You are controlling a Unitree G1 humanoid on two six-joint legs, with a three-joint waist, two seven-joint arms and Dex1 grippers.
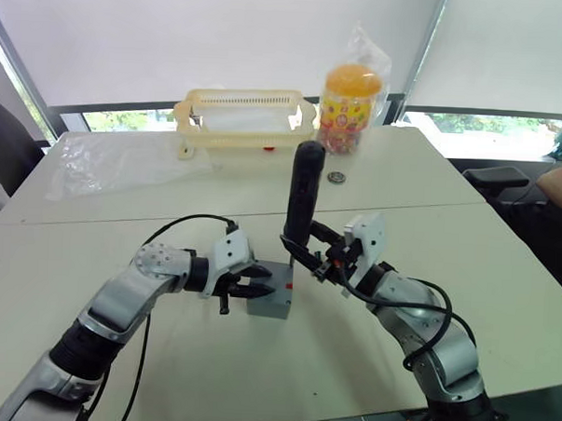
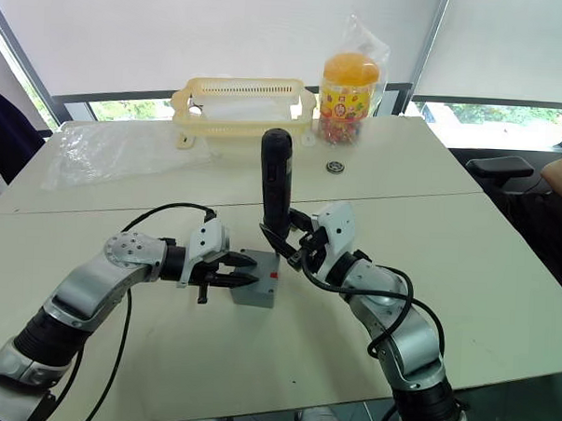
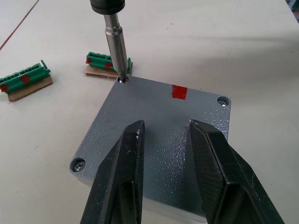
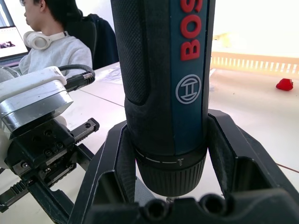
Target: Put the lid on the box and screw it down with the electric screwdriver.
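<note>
lid [image 3: 159, 135] sat on box [image 1: 270, 303], mid-counter [image 1: 502, 276] | left hand [image 3: 166, 140] fingers parted, pressing lid, likely steadying it | right hand [image 4: 168, 154] clenched on electric screwdriver [image 1: 303, 197], upright, bit in corner screw [image 3: 123, 80]

Screwdriver [image 4: 163, 84] bit tip below own body.

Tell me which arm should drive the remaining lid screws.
Right. The right gripper already holds the electric screwdriver upright, bit in a corner screw of the lid. The left gripper rests open over the lid, steadying the box.
</note>
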